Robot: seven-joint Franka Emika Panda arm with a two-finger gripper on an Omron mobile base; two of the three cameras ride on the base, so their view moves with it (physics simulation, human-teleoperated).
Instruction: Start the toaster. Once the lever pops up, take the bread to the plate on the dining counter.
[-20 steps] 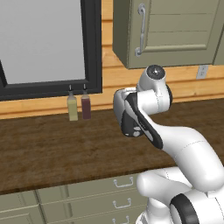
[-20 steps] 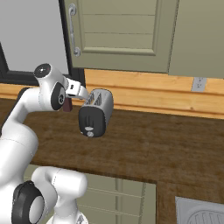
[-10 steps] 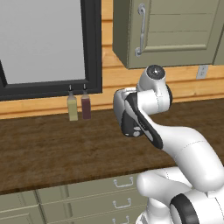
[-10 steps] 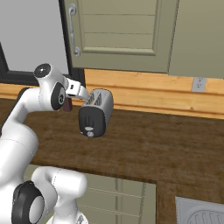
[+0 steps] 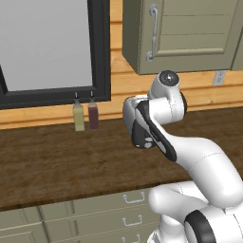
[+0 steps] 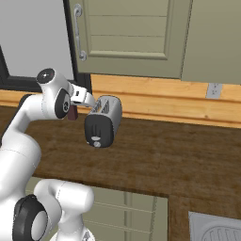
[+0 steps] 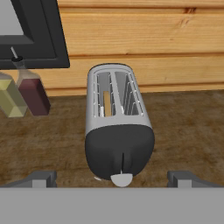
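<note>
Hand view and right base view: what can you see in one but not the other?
The hand view looks down into the toaster, where the bread sits in the left slot, and the yellowish bottle stands beside the dark red bottle. The right base view adds the cabinet door, the wall outlet and the drawers. Both share the toaster, the wooden worktop and the open hand by the toaster.
</note>
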